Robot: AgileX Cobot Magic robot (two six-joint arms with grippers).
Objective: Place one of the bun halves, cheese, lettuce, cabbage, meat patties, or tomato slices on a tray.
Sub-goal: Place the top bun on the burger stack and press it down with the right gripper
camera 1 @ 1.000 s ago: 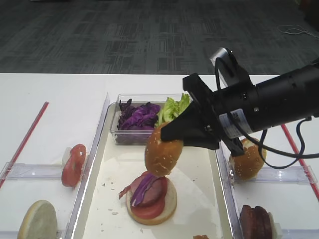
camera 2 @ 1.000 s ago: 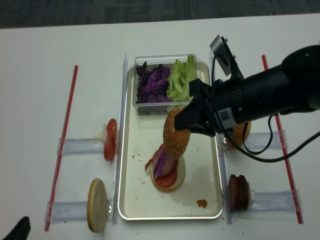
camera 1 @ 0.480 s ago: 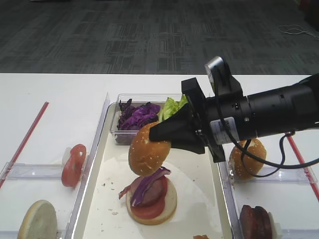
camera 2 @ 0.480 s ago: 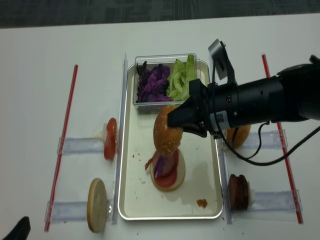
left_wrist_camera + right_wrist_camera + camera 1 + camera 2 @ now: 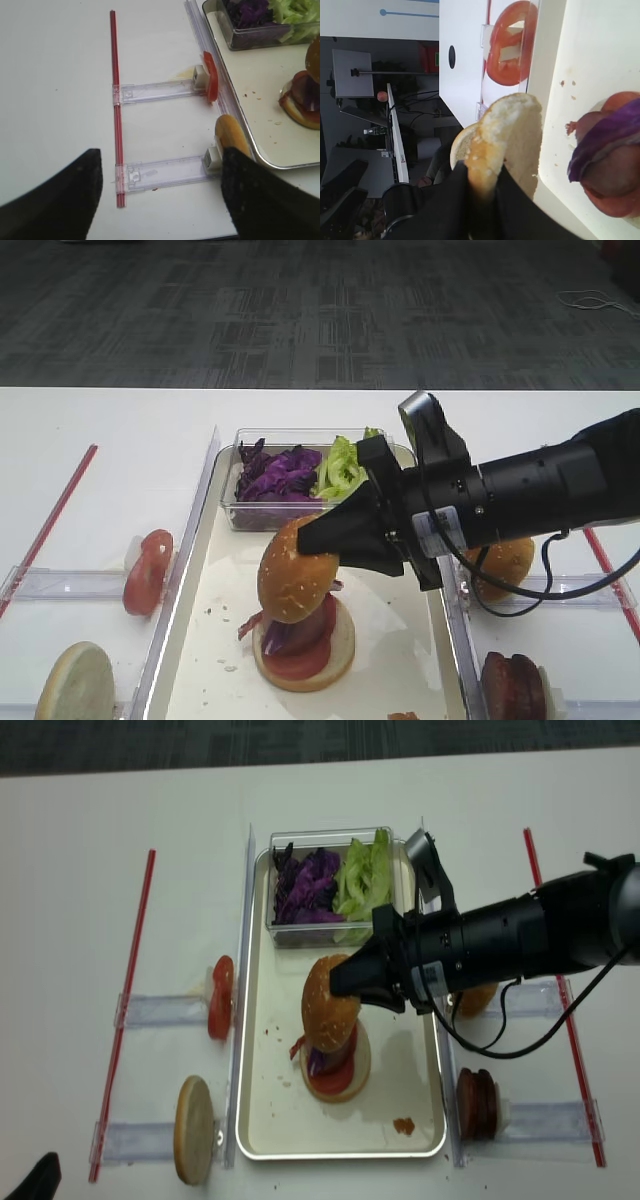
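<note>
Sesame bun top [image 5: 297,578] sits frame centre, over the stacked burger [image 5: 303,642] on the tray [image 5: 213,570]. My right gripper [image 5: 318,538] has its jaws pinched on the bun's edge. Left jaws spread wide, lower left over tabletop [image 5: 60,100].

The right gripper [image 5: 322,540] has moved down and to the left with the bun top [image 5: 296,578]. A second ago the bun hung tilted, just above the stack [image 5: 304,645]. Now it sits right over it.
</note>
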